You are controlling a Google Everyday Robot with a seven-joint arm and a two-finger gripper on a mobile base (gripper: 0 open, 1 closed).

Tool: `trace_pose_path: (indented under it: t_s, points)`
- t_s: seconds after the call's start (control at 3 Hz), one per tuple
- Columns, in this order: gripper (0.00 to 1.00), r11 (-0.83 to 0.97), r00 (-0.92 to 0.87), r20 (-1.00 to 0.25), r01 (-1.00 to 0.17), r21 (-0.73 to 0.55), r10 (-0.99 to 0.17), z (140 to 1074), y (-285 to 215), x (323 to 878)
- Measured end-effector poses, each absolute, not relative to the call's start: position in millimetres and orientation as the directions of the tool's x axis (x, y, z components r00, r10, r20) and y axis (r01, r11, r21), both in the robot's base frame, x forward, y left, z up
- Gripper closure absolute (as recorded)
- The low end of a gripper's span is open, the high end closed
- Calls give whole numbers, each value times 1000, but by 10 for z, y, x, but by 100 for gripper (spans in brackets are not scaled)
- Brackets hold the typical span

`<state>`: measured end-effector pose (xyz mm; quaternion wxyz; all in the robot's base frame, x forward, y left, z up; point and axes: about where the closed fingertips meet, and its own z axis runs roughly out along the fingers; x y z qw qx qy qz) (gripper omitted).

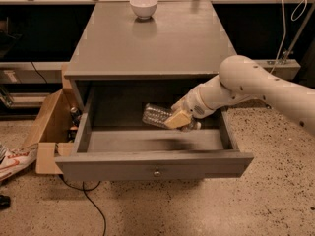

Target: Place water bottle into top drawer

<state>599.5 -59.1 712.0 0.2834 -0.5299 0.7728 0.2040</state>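
Water bottle (155, 114) sits inside the open top drawer (147, 162), tipped almost flat on its side, with its clear ribbed body pointing to the left and the end nearest the wrist mostly covered. It is in the rear right part of the drawer cavity, close to the back wall, and a soft dark shadow lies on the drawer floor in front of it; whether it touches the floor cannot be told. The gripper (177, 118) is down inside the drawer as well, its tan fingers (176, 119) open around the bottle's right half. The white arm (256, 85) reaches in from the right, passing over the drawer's right side wall. The drawer is pulled well out of the grey cabinet (152, 38), and its flat front panel carries a small round knob (156, 172) at the middle. A white bowl (143, 6) stands upright on the cabinet top near the back edge, well apart from the bottle. Just beside the cabinet's left side stands an open cardboard box (49, 127), and a shoe (15, 159) lies at the left edge of the speckled floor (266, 200). A dark cable (91, 203) runs across the floor below the drawer front.
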Motion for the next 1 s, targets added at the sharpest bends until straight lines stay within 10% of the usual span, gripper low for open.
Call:
trace_pose_path:
  t_s: [1.0]
  points:
    - [0,469,-202,-773,-872,-137,-601,7977,-1408,5951]
